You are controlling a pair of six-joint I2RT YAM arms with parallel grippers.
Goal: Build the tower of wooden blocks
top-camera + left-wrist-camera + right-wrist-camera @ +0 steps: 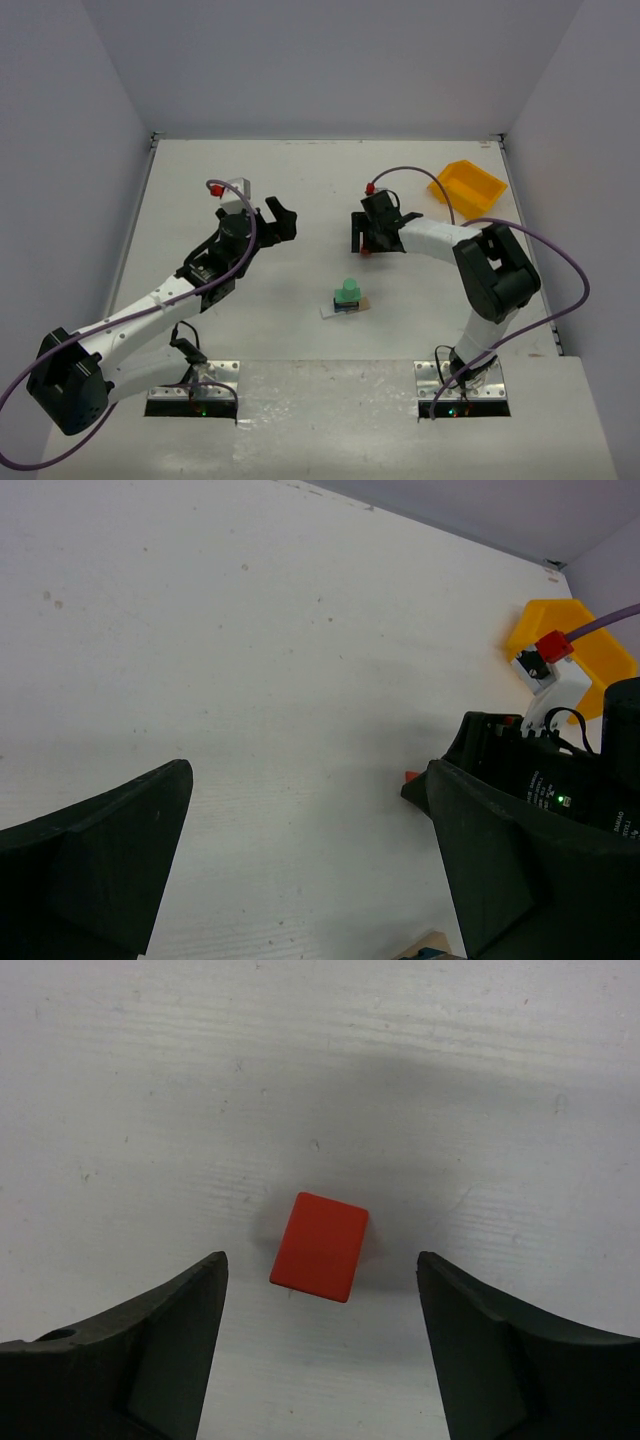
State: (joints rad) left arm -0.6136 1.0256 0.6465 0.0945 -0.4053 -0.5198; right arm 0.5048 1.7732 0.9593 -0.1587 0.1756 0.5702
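The white bench (300, 180) carries everything, walled in on three sides. The left arm (150, 305) reaches from its near-left base toward the far middle. Its left pincer (310, 870) stands wide, with only bare bench between the two dark fingers, and holds nothing. The right arm (490, 275) bends up from the near-right base and stretches leftward, so the right pincer (362, 243) points down at the bench right of centre.

The yellow bin (467, 187) sits in the far-right corner, well apart from the blocks.

Near the middle of the bench, between the two arms and nearer than both pincers, stands the tower (347, 297). It has a pale plank (335, 311) lying flat, a blue piece (347, 305) on it and a green piece (348, 290) on top (a round peg on a square base).

The red block (320, 1247) lies on the bench between the right pincer's fingers. They stand fairly wide on either side of it, with a gap showing on both sides, so nothing is gripped. It is slightly turned relative to the fingers.
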